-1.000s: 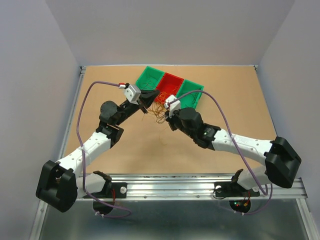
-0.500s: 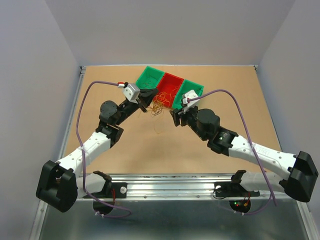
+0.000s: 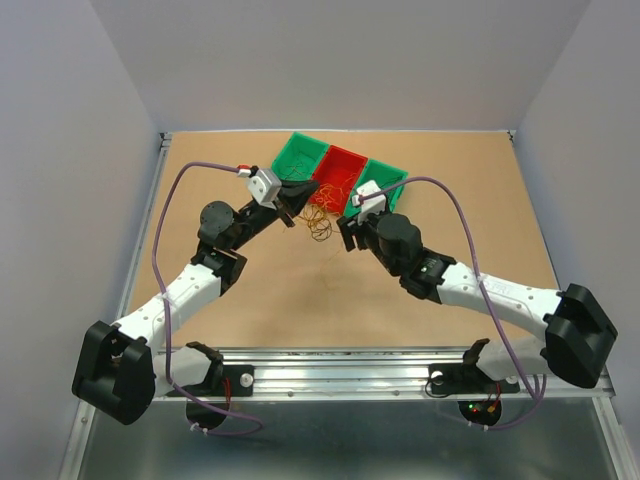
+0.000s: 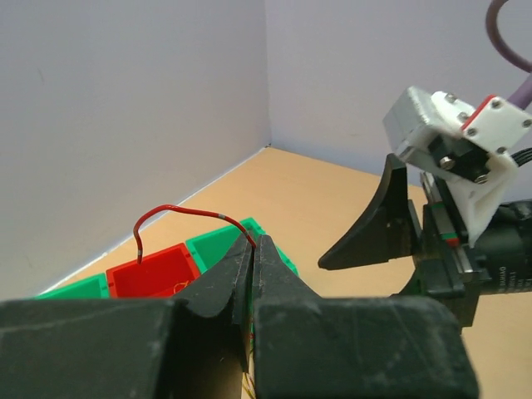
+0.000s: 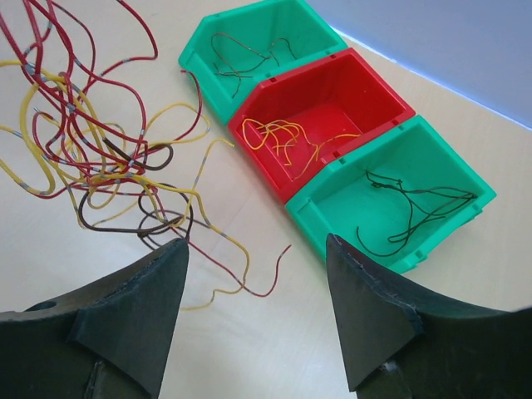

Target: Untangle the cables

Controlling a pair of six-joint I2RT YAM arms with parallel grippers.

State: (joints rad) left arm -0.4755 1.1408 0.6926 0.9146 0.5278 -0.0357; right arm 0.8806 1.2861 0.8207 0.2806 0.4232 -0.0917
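**Left gripper** [image 4: 252,246]: jaws clenched. A red strand [image 4: 187,213] is pinched at the fingertips. It rises from the pinch, arcs over and drops toward the red bin [image 4: 154,278]. In the top view this gripper [image 3: 291,207] sits just left of the cables [image 3: 320,222].

**Right gripper** [image 5: 256,245]: jaws released and spread wide, with nothing between the fingers [image 5: 141,316]. In the top view it [image 3: 346,230] sits just right of the clump, near the bins. Its dark fingers also show at the right of the left wrist view.

**Cables** [image 5: 100,150]: a loose tangle of red, yellow and dark strands.
- The tangle lies between the two grippers, on the near side of the bins.
- From the right wrist, the bulk is up and left of the jaws, outside the gap.
- A few red and yellow ends trail across the table [image 5: 249,349] in line with the gap. Neither finger touches them.

**Bins**: three in a row.
- The red bin [image 5: 378,100] holds yellow strands.
- The far green bin [image 5: 312,21] holds red strands.
- The near green bin [image 5: 453,179] holds dark strands.
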